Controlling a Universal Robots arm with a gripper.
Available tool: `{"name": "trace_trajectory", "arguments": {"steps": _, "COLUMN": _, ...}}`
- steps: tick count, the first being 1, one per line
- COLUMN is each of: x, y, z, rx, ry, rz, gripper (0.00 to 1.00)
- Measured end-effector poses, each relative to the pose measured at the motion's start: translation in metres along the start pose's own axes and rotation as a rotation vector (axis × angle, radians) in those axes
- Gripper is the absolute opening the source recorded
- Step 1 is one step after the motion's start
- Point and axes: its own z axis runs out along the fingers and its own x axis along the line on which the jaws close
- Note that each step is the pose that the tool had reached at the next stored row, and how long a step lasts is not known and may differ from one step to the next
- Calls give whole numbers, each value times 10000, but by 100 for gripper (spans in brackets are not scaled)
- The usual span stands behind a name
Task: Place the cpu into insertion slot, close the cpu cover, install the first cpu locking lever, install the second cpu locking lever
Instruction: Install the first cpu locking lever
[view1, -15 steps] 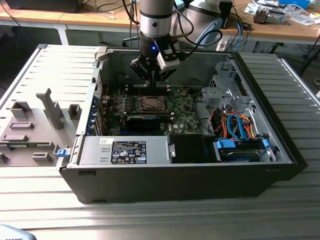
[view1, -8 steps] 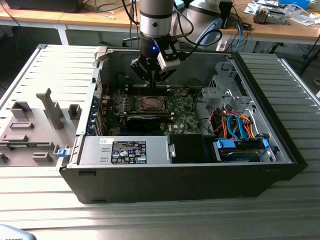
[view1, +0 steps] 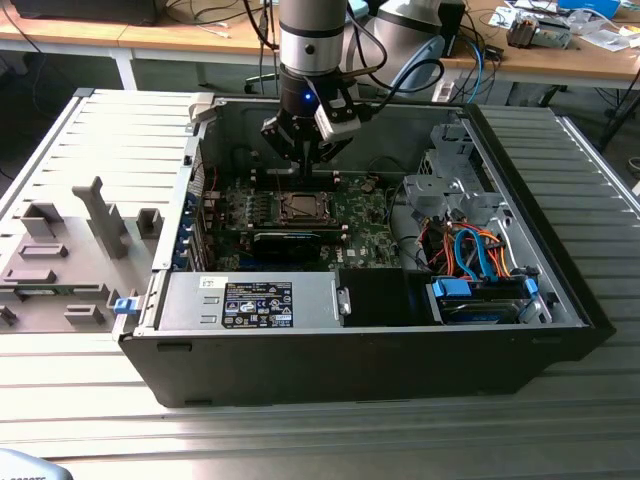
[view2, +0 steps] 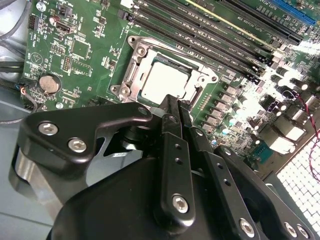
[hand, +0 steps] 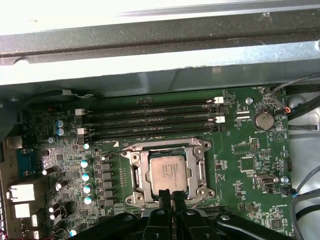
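The cpu (hand: 167, 172) (view2: 165, 82), a silvery square chip, lies flat in the insertion slot (view1: 300, 208) on the green motherboard (hand: 245, 165). The cpu cover (hand: 200, 172) (view2: 131, 75), a thin metal frame, lies down around the chip, whose top shows through its window. My gripper (hand: 171, 192) (view2: 173, 102) (view1: 303, 160) hangs over the socket's edge with its black fingers nearly closed. Whether the tips touch the socket I cannot tell. How the locking levers stand is not clear.
Long black memory slots (hand: 150, 120) run beside the socket, and a coin battery (hand: 262, 120) sits nearby. The grey case wall (hand: 150, 55) rises behind the board. In the exterior view a drive cage with coloured cables (view1: 470, 250) is at the right and a power supply (view1: 250, 300) at the front.
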Motion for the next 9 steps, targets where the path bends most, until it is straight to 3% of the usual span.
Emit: {"name": "trace_trajectory", "arguments": {"steps": 9, "x": 0, "y": 0, "z": 5, "rx": -1, "ry": -1, "rz": -60, "gripper": 16}}
